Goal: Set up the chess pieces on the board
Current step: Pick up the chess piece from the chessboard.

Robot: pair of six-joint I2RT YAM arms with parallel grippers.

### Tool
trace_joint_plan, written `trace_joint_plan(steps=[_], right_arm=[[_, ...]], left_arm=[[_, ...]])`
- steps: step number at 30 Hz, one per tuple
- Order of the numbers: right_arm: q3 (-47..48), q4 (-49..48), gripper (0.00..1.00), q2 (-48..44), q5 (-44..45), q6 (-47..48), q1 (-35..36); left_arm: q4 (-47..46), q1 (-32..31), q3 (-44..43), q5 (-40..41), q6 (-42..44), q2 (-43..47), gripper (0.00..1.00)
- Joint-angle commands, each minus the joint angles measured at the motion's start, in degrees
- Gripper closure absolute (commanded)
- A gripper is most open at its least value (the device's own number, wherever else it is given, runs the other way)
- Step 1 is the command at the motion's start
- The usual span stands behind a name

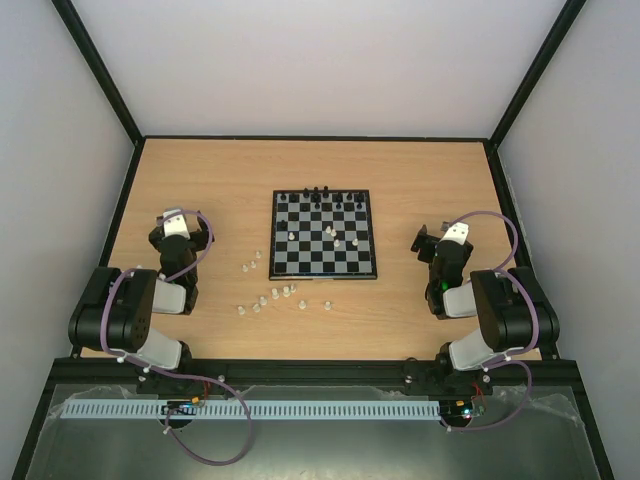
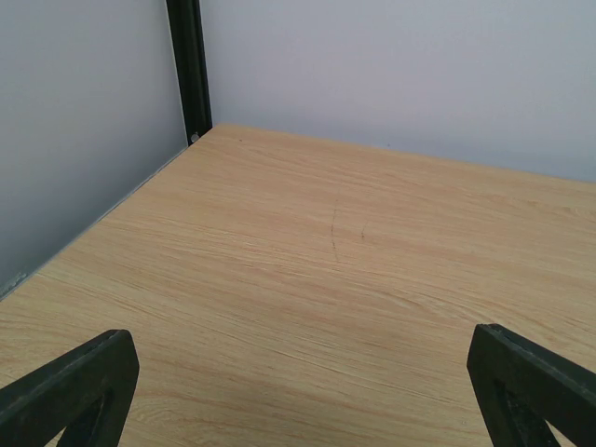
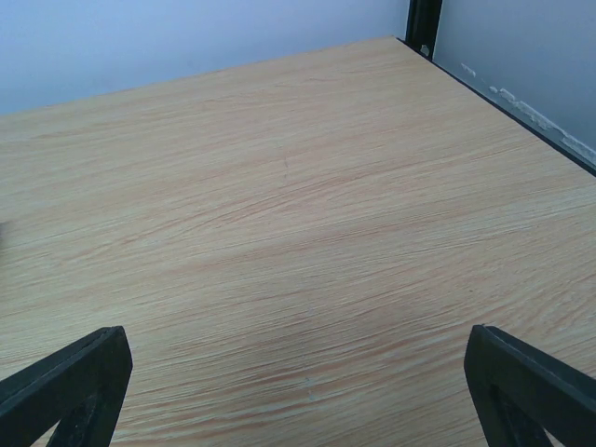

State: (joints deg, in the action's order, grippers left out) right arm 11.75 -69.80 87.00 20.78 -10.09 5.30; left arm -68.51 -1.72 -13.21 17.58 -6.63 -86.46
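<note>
The board (image 1: 324,262) lies in the middle of the table in the top view. Several whitish chess pieces (image 1: 332,233) stand on its middle squares, and several more (image 1: 268,297) lie scattered on the wood left of and below its near-left corner. My left gripper (image 1: 178,222) is open and empty, well left of the board. My right gripper (image 1: 438,236) is open and empty, right of the board. Both wrist views show only bare wood between wide-apart fingertips (image 2: 74,386) (image 3: 526,382); no piece or board shows there.
Small black chess figures (image 1: 318,194) stand along the board's far rows. The table (image 1: 220,180) is walled by grey panels with black corner posts (image 2: 191,70) (image 3: 424,23). Both arm bases sit at the near edge.
</note>
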Motion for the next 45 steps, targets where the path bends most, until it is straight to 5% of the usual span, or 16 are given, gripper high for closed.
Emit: trace_joint_plan(steps=[1,28,33,38,41,45], right_arm=[[0.9,-2.4,0.01,0.0,0.5,0.0,-0.2],[0.7,-0.9,0.01,-2.9,-2.8,1.9,-0.1],[8.5,22.6,0.01,-16.7,2.4,-4.2,0.5],[26.4,52.7,0.01,-22.2,-3.6,-12.5,0.5],[37.4,68.5,0.01,-21.1,-11.1,-16.2,0.5],[43.4,72.7,0.01,-21.2,-27.0,-15.4,0.5]], left_arm=[[-3.0,-0.2,-0.4,0.3,0.0,-0.6,0.0],[-2.2,-0.5,-0.1,2.0,-0.3,1.0,0.0],[11.6,-6.7,-6.0,6.3,6.0,9.3,0.01],[25.8,-10.2,-12.7,4.8,2.7,22.9,0.0],[37.5,-11.5,-19.8,0.8,0.5,27.6,0.0],[53.2,-12.4,-28.8,-1.5,-7.8,32.8,0.0]])
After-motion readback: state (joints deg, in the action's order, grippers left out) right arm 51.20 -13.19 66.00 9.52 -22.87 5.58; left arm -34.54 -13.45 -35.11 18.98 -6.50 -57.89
